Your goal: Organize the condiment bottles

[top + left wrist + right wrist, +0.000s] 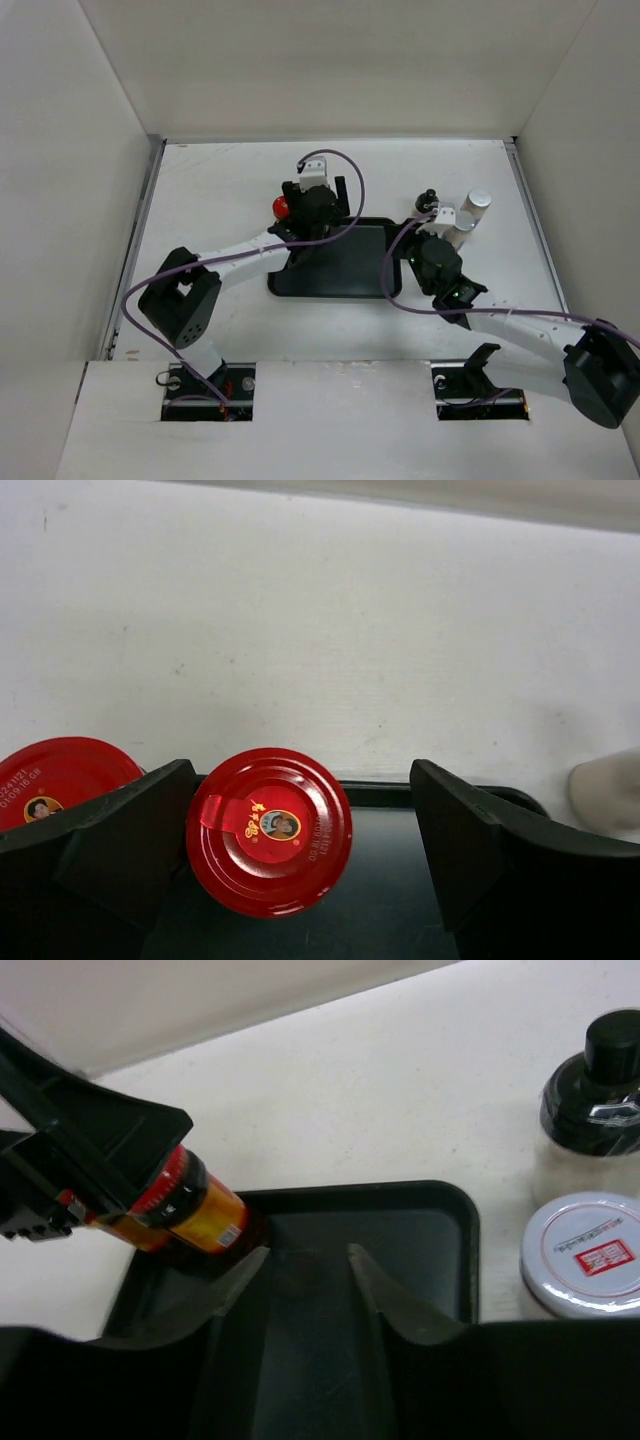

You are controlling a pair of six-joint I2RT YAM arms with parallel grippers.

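Observation:
A red-lidded jar [268, 830] with an orange label [195, 1215] sits in the far left corner of the black tray [345, 270]. My left gripper [303, 775] is open around it: the left finger touches the lid and the right finger stands well apart. A second red-lidded jar [50, 780] stands just outside the left finger and also shows in the top view [281, 207]. My right gripper [308, 1252] is partly closed and empty over the tray's right part. A black-knobbed bottle [595, 1100] and a white-lidded jar [585, 1255] stand right of the tray.
A tall white shaker [476, 205] stands at the back right, beside the black-knobbed bottle [427, 198]. The tray's raised rim [465, 1230] lies between my right gripper and those bottles. White walls close off the table on three sides.

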